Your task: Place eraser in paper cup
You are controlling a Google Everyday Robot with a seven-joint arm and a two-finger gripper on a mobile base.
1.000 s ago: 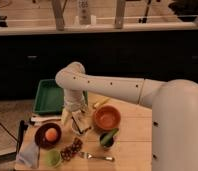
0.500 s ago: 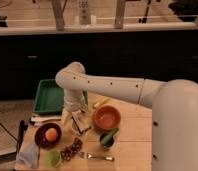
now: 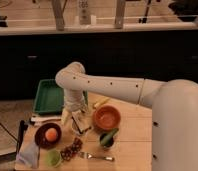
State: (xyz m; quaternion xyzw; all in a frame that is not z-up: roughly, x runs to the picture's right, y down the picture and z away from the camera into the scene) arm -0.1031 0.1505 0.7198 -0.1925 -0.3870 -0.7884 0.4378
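Observation:
My gripper (image 3: 75,116) hangs from the white arm and points down at the table, between the green tray and the orange bowl. The eraser (image 3: 83,123), a small dark block with whitish faces, is right under it. The paper cup (image 3: 77,130), small and white, shows only partly beneath the gripper and the eraser. I cannot tell whether the eraser is held or rests in the cup.
A green tray (image 3: 48,97) lies at the back left and an orange bowl (image 3: 107,118) just to the right. In front are a dark bowl with an orange fruit (image 3: 48,135), a lime-green cup (image 3: 53,158), grapes (image 3: 70,149), a silver fork (image 3: 98,156) and a dark cup (image 3: 108,139).

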